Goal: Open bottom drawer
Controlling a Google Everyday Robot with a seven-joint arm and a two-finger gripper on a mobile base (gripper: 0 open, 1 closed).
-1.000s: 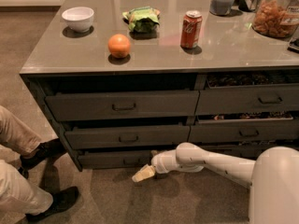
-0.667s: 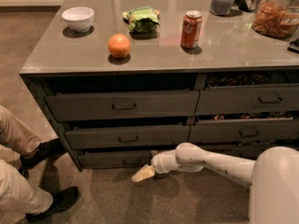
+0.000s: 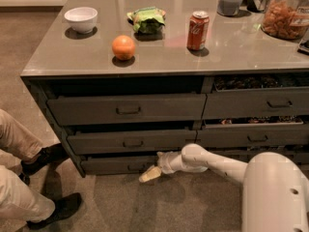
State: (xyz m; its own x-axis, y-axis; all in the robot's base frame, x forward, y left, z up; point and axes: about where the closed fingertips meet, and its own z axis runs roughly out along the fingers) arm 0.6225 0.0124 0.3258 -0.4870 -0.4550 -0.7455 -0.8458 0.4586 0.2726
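The bottom drawer [image 3: 113, 164] is the lowest, shallowest dark grey-brown front in the left stack, with a small dark handle [image 3: 136, 167] at its centre. It stands slightly out, with a dark gap above it. My gripper [image 3: 150, 174] is at the end of the white arm [image 3: 203, 161], low over the carpet. It sits right at the drawer's front, just right of and below the handle. Its pale fingers point down to the left.
Two taller drawers [image 3: 128, 109] sit above, and a second stack [image 3: 256, 138] is to the right. On the counter are a white bowl [image 3: 80, 19], an orange [image 3: 123, 47], a green bag [image 3: 147, 19] and a red can [image 3: 198, 30]. A seated person's legs and shoes [image 3: 43, 158] are at the left.
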